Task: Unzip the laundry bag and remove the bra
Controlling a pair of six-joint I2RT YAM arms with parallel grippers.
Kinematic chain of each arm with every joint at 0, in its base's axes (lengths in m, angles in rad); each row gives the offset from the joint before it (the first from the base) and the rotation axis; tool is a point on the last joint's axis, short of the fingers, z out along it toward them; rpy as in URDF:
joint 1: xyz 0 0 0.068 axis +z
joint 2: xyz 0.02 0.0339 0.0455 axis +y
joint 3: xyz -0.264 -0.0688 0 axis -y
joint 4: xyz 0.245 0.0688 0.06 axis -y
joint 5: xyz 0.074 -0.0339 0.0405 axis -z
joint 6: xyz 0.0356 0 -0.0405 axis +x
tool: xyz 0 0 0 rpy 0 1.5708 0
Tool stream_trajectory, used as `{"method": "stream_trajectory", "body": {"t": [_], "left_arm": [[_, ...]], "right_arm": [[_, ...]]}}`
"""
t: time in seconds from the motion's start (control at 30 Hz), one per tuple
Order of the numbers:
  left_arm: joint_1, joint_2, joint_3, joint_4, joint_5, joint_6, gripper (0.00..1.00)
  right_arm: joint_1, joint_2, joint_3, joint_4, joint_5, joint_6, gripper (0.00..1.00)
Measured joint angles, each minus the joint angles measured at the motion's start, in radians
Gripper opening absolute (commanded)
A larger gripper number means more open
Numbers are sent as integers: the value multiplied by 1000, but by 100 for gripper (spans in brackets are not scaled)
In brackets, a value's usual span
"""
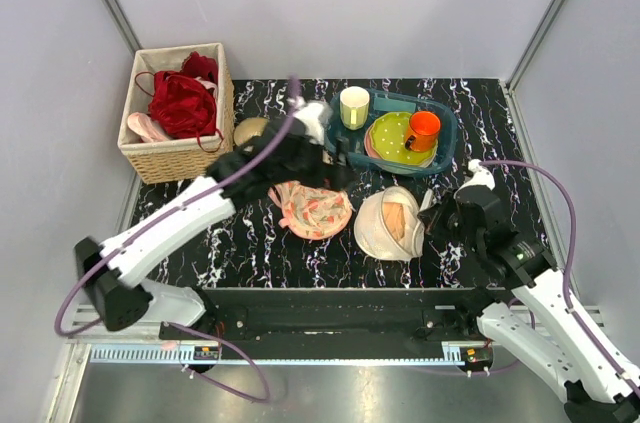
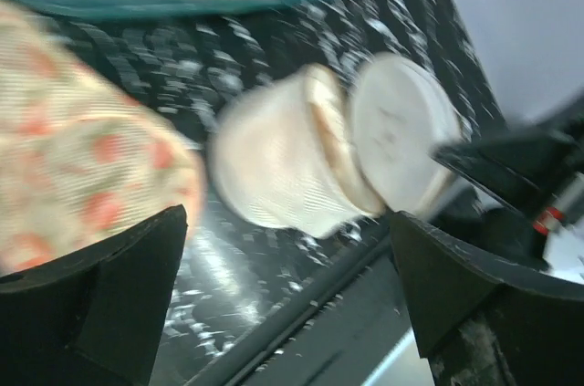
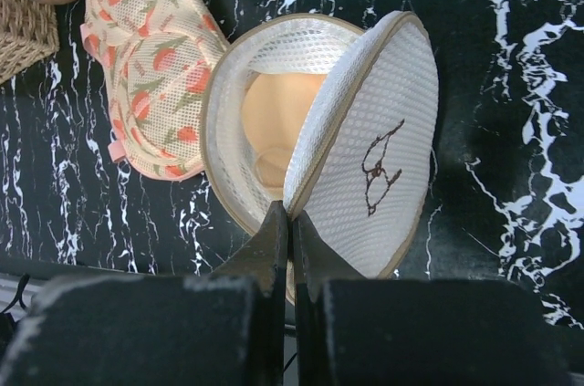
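The round white mesh laundry bag point(image 1: 378, 233) lies at the table's front centre, unzipped and gaping like a clamshell. It also shows in the right wrist view point(image 3: 383, 103) and the left wrist view point(image 2: 283, 176). A peach bra point(image 3: 274, 117) sits inside it, showing through the opening point(image 1: 399, 218). My right gripper point(image 3: 292, 222) is shut on the rim of the bag's raised flap, and from above it is at the bag's right side point(image 1: 432, 218). My left gripper point(image 2: 285, 249) is open and empty, hovering left of the bag over the flat peach floral cloth point(image 1: 313, 208).
A wicker basket point(image 1: 178, 158) with red garments stands at the back left, with a small bowl point(image 1: 250, 130) beside it. A teal tray point(image 1: 447, 148) at the back holds a green spotted plate point(image 1: 395, 133), an orange cup point(image 1: 423, 128) and a pale yellow cup point(image 1: 354, 106).
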State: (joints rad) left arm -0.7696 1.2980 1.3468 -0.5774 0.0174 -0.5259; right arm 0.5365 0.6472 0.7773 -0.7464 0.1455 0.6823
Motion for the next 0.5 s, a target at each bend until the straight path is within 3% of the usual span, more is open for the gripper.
{"method": "stream_trajectory", "body": {"t": [0.2, 0.5], "left_arm": [[-185, 220, 29, 143, 163, -67, 82], [-201, 483, 72, 312, 237, -204, 65]], "right_arm": [[0, -76, -11, -53, 42, 27, 0], [0, -113, -21, -92, 55, 68, 0]]}}
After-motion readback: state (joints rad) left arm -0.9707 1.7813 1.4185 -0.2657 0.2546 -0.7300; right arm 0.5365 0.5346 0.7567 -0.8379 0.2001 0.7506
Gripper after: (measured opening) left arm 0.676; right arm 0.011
